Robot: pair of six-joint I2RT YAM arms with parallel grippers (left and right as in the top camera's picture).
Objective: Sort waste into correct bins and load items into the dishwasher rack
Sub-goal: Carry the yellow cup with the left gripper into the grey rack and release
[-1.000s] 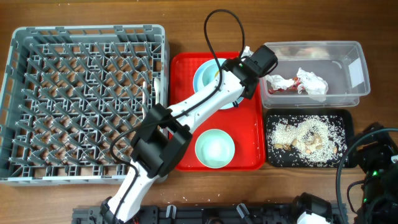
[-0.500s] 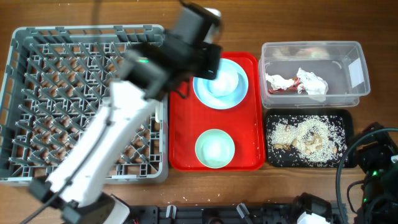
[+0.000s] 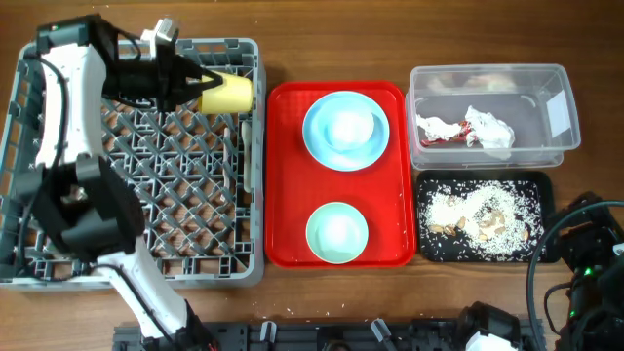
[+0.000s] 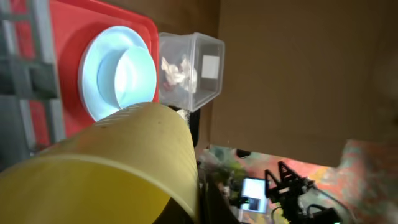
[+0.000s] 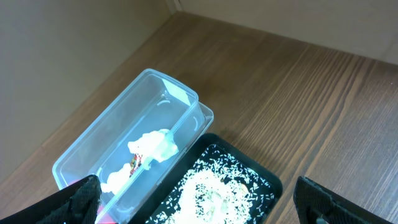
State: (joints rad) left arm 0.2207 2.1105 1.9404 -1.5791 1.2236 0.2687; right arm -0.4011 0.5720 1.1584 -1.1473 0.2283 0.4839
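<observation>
Over the far right corner of the dishwasher rack [image 3: 97,275], the left gripper [image 3: 200,86] clamps the yellow cup [image 3: 229,93]. The cup is held on its side, long axis running across toward the red tray [image 3: 390,195]; which end is the mouth I cannot tell. Beyond, on that tray, sit the pale green bowl [image 3: 337,232] and the light blue plate [image 3: 317,146]. Farther right, the clear tub [image 3: 546,88] holds the crumpled napkin [image 3: 487,129], and the black tray [image 3: 424,249] holds the food scraps [image 3: 483,213]. The right gripper [image 5: 202,208] has its fingers wide apart, holding nothing.

Even bright light, blurred close-up foreground
</observation>
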